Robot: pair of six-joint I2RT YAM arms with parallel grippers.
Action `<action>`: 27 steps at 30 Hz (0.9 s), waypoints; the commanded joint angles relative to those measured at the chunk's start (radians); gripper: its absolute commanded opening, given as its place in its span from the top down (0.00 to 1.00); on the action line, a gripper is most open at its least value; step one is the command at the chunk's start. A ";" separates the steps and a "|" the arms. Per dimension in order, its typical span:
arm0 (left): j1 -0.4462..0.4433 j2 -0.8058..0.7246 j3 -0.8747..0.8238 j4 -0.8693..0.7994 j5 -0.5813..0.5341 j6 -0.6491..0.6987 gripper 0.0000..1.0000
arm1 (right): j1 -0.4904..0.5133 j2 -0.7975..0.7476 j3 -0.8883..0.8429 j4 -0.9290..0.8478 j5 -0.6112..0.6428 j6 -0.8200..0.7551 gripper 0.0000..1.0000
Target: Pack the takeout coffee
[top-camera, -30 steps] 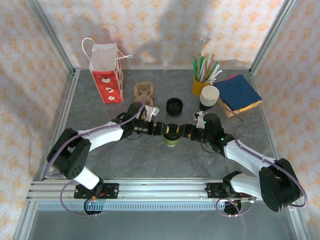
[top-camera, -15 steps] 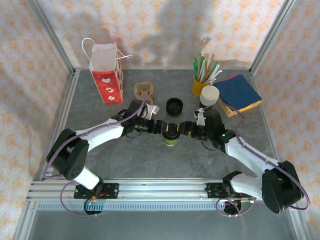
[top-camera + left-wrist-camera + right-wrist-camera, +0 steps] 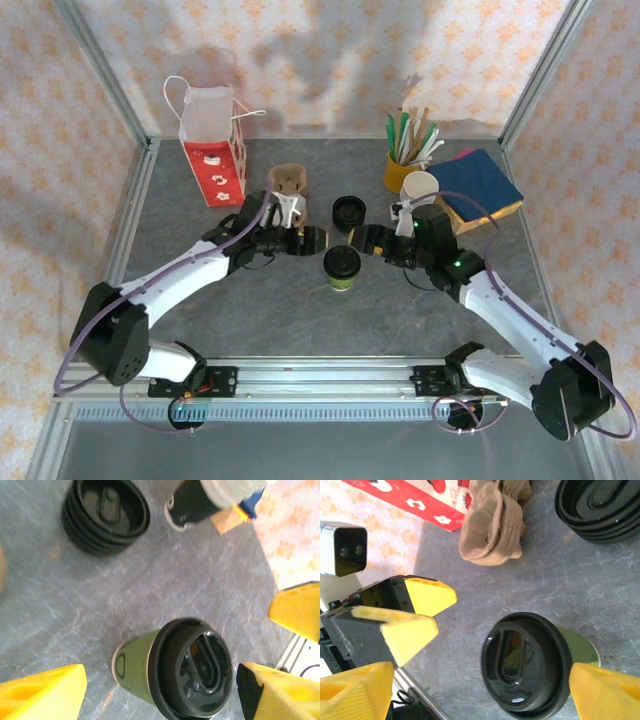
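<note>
From above, one lidded takeout coffee (image 3: 342,267) stands just beside the tips of the left gripper (image 3: 316,239) and right gripper (image 3: 360,241), both spread wide and empty. Left wrist: the coffee sits between that gripper's yellow pads (image 3: 42,692), untouched, and its oval mark is unreadable. Right wrist: the cup again sits between wide pads, with one stack of lids (image 3: 600,505) beyond.

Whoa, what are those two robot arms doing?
They're packing a takeout coffee. The little green cup stands upright on the table with its black lid on. The left gripper and the right gripper hover close by, one on each side, jaws open, and neither is holding it. The brown cup carrier and the red bag sit farther back, and the cup isn't in either yet.
</note>
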 commanded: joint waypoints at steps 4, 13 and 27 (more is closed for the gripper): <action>0.062 -0.144 -0.091 0.063 -0.296 -0.089 0.19 | 0.027 -0.018 0.091 -0.113 0.110 0.053 0.11; 0.125 -0.250 -0.194 0.087 -0.452 -0.157 0.15 | 0.307 0.215 0.358 -0.483 0.604 0.098 0.08; 0.137 -0.271 -0.227 0.091 -0.455 -0.136 0.13 | 0.488 0.493 0.571 -0.736 0.842 0.143 0.12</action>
